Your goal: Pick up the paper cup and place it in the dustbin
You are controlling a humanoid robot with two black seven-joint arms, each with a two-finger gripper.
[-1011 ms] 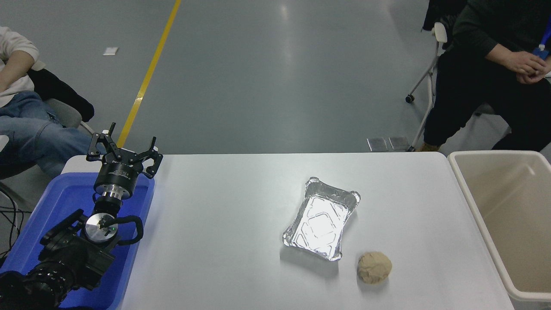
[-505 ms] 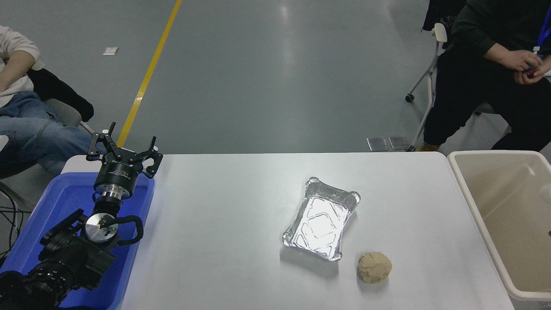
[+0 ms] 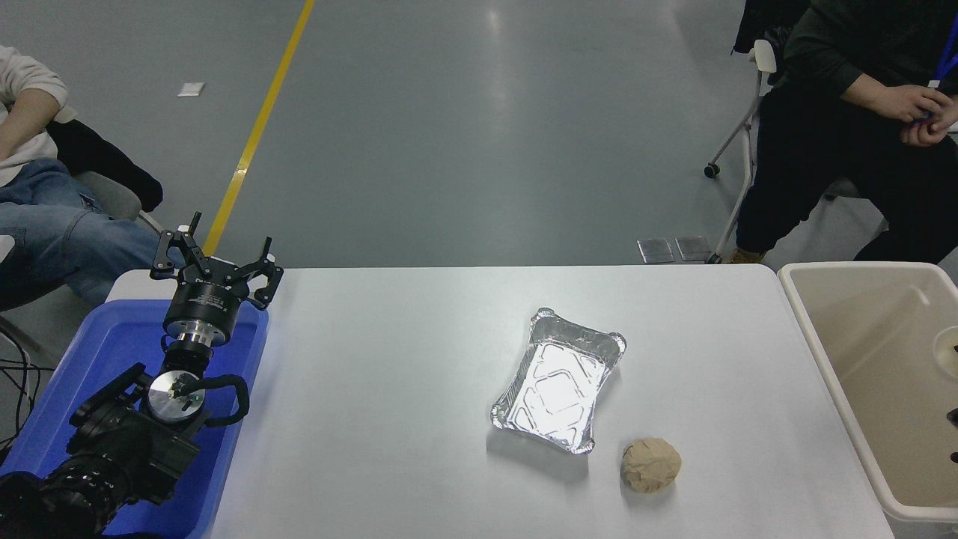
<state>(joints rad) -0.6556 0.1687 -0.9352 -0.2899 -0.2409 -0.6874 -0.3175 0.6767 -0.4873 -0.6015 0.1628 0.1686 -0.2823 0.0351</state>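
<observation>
So the white desk point(image 3: 389, 389) is pretty bare: a rectangular foil tray point(image 3: 557, 389) sits a bit right of the middle, and a crumpled tan paper ball point(image 3: 651, 465) lies just near and right of it, not touching. Off the right end is the big beige dustbin point(image 3: 812, 329), and at the picture's right edge, inside the bin, you can just catch a pale curved rim that looks like the paper cup point(image 3: 944, 343), cut off by the frame. A couple of dark bits of the right pincer point(image 3: 953, 414) poke in below it, too little to tell how its fingers stand.

On the left, the left pincer point(image 3: 217, 258) hangs over a blue tray point(image 3: 90, 359) with its fingers spread apart, holding nothing.

The room has a grey shiny floor point(image 3: 464, 135) with a yellow line point(image 3: 258, 127) running away. One person point(image 3: 45, 217) sits far left, another point(image 3: 861, 112) far right by a folding chair point(image 3: 748, 127).
</observation>
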